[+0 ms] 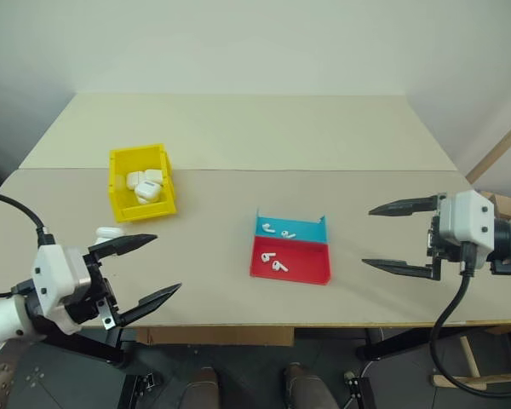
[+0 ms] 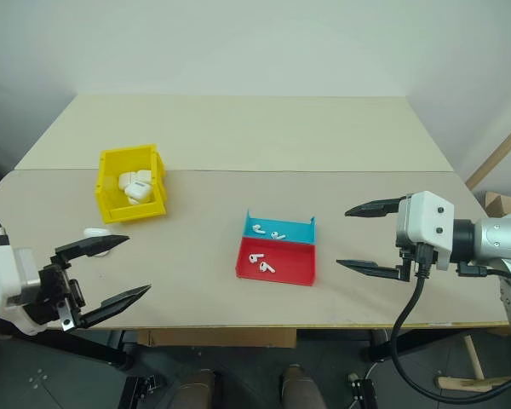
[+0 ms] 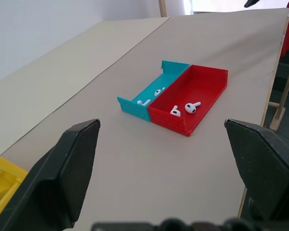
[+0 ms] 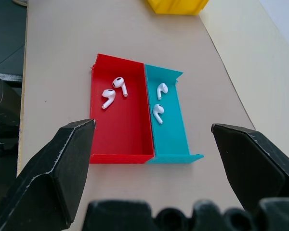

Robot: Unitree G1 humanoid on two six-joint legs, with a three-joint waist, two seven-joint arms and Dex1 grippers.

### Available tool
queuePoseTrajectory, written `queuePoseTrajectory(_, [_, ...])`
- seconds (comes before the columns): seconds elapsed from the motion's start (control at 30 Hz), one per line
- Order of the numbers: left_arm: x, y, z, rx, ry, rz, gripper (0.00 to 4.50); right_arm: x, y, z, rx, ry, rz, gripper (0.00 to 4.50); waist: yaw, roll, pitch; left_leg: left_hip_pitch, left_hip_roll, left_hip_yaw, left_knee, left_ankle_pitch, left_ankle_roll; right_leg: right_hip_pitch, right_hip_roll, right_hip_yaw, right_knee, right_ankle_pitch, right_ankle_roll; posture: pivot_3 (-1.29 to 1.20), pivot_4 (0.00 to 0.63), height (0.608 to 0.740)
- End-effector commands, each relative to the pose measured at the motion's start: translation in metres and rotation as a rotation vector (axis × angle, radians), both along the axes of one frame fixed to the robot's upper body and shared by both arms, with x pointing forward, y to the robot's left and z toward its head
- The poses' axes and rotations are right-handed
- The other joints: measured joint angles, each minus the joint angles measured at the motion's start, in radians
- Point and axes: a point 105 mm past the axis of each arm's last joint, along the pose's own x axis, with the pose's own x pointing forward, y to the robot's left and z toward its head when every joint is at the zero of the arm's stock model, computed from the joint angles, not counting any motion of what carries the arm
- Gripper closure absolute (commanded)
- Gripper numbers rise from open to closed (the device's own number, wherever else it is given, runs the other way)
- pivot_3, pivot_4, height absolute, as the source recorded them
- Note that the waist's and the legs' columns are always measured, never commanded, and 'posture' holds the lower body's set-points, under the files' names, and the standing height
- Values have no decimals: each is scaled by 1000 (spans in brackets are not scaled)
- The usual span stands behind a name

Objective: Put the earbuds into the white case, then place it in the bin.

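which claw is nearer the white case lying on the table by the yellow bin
Left. The left claw is open right beside the white case; the right claw is open far across the table, beyond the red-and-blue tray.

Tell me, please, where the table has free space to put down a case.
Free: the table behind the yellow bin, and the strip between the bin and the red-and-blue tray. Bare too between the tray and the right gripper. Crowded: near the left gripper, where a white case lies.

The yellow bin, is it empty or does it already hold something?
Not empty: the yellow bin already holds several white cases piled inside.
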Motion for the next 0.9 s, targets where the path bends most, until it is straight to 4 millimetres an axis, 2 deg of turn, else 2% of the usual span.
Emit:
queuePoseTrajectory(0.03, [-5, 0, 8, 0, -19, -30, 0, -3, 1, 10, -7, -58, 16, 21, 0, 0, 0, 0, 0, 0, 0, 0, 0, 0, 0, 0, 0, 0, 0, 0, 150, 740])
queuePoseTrajectory(0.13, [-1, -1, 13, -46, -12, 15, 0, -3, 1, 10, -8, -60, 16, 21, 0, 0, 0, 0, 0, 0, 0, 0, 0, 0, 0, 0, 0, 0, 0, 0, 150, 740])
queuePoseTrajectory(0.4, [1, -3, 17, -4, -28, 54, 0, -1, 0, 10, -10, -54, 14, 21, 0, 0, 0, 0, 0, 0, 0, 0, 0, 0, 0, 0, 0, 0, 0, 0, 150, 740])
queuePoseTrajectory(0.5, [3, -3, 17, 3, -17, 125, 0, 3, 0, 13, -17, -56, -1, 21, -1, 0, 0, 0, 0, 0, 0, 0, 0, 0, 0, 0, 0, 0, 0, 0, 150, 740])
queuePoseTrajectory(0.63, [8, -2, 17, 67, -42, 262, 0, -2, 2, 14, -21, -36, 1, 21, 0, 0, 0, 0, 0, 0, 0, 0, 0, 0, 0, 0, 0, 0, 0, 0, 150, 740])
queuePoseTrajectory(0.73, [19, 7, 21, 91, -1, 376, 0, -4, 2, 10, -20, -26, -9, 21, 3, 0, 0, 0, 0, -1, 0, 0, 0, 0, 0, 0, 0, 0, 0, 0, 150, 740])
queuePoseTrajectory(0.9, [43, 37, 18, 184, 233, 653, 0, -6, 4, 3, -12, -11, -22, 21, 4, -1, 0, 1, 0, -2, 1, 0, 0, 1, 0, -1, 2, -3, 6, 0, 150, 740])
